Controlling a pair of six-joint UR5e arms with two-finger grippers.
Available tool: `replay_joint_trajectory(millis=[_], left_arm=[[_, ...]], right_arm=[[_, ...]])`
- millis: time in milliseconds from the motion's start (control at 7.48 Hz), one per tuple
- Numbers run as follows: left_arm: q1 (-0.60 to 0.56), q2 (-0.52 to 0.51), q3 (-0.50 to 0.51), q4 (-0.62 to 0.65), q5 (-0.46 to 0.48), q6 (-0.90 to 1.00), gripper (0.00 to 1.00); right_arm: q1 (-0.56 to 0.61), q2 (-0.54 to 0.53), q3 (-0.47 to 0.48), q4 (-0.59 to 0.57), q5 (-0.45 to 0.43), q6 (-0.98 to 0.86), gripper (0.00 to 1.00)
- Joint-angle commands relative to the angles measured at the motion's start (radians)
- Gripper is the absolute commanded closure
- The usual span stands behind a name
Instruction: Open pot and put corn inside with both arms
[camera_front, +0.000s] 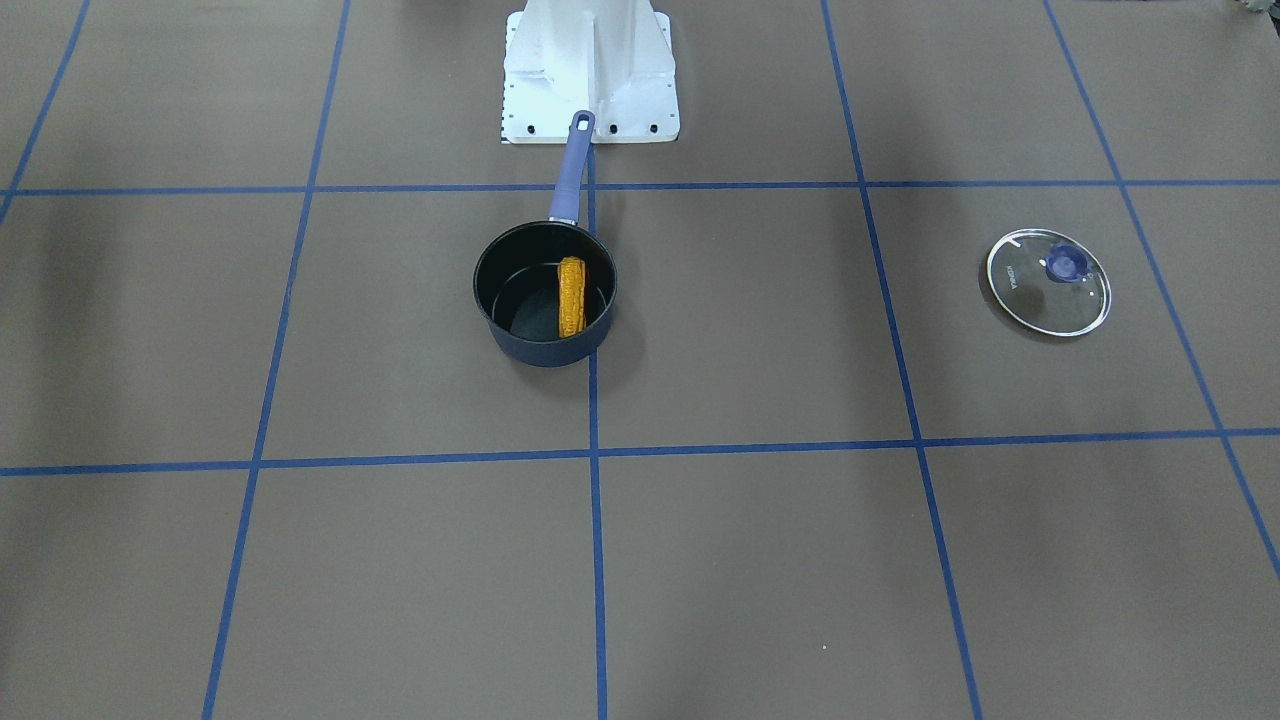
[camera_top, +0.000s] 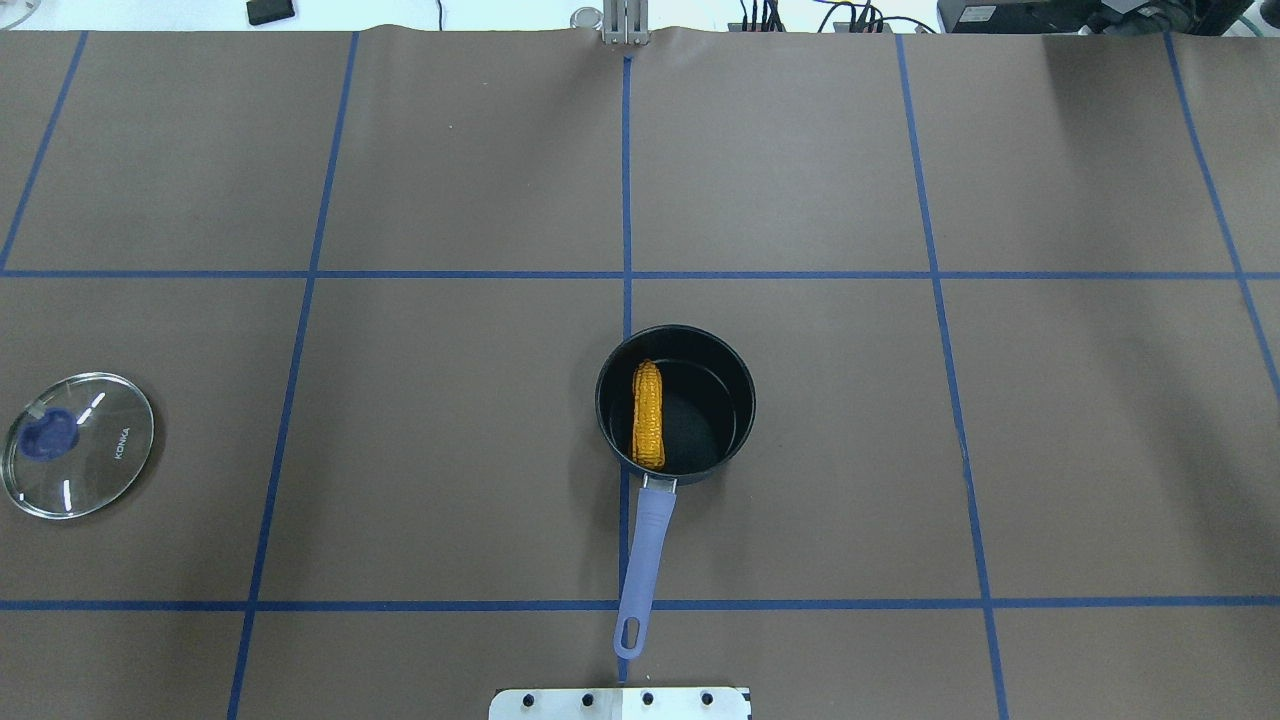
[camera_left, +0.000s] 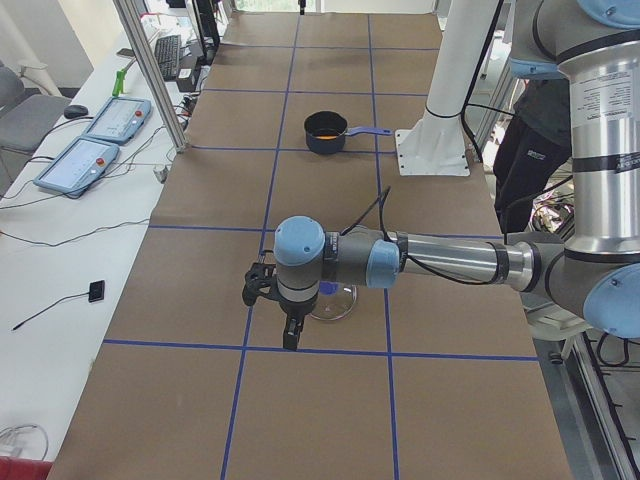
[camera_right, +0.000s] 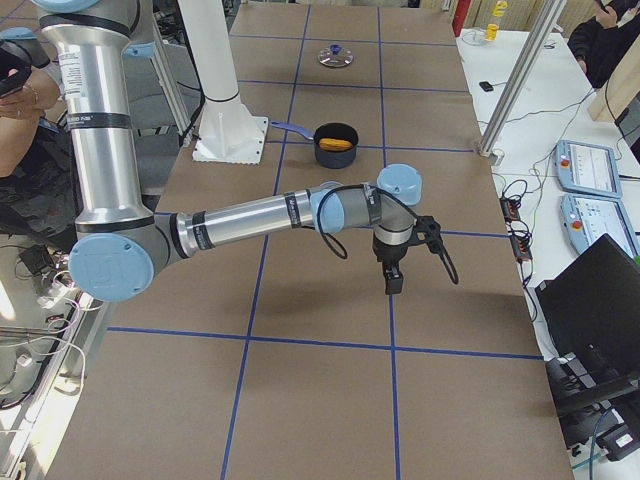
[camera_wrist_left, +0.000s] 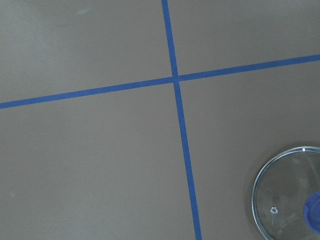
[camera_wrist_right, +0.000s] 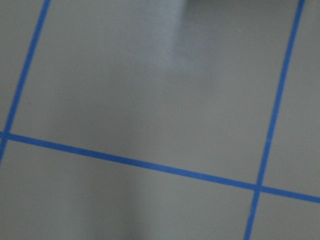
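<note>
The dark navy pot (camera_front: 545, 350) stands open at the table's middle, its purple-blue handle (camera_front: 570, 175) pointing toward the robot's base. The orange-yellow corn (camera_front: 571, 297) lies inside it, along one side; the overhead view shows the corn (camera_top: 648, 415) in the pot (camera_top: 705, 415) too. My left gripper (camera_left: 290, 335) hangs high above the table near the glass lid (camera_left: 332, 300), far from the pot (camera_left: 325, 133). My right gripper (camera_right: 392, 280) hangs high over bare table, away from the pot (camera_right: 336, 145). I cannot tell whether either gripper is open or shut. Neither holds anything that I can see.
The round clear-glass lid with blue knob (camera_top: 78, 445) lies flat at the table's left end; it also shows in the left wrist view (camera_wrist_left: 290, 192). The white base plate (camera_front: 590, 75) sits just behind the pot's handle. Blue tape lines grid the brown table.
</note>
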Motion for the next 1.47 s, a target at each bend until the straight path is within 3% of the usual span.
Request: replay_joint_trajectory(millis=[0,1338], left_arm=[[0.003,0.020,-0.003,-0.001,0.003,0.009,0.02],[0.003,0.029,-0.002,-0.001,0.002,0.009,0.02]], right_arm=[[0.077,-0.095,0.013,0.000,-0.005,-0.017,0.00],[0.086,-0.123,0.003,0.000,-0.008,-0.003,0.00]])
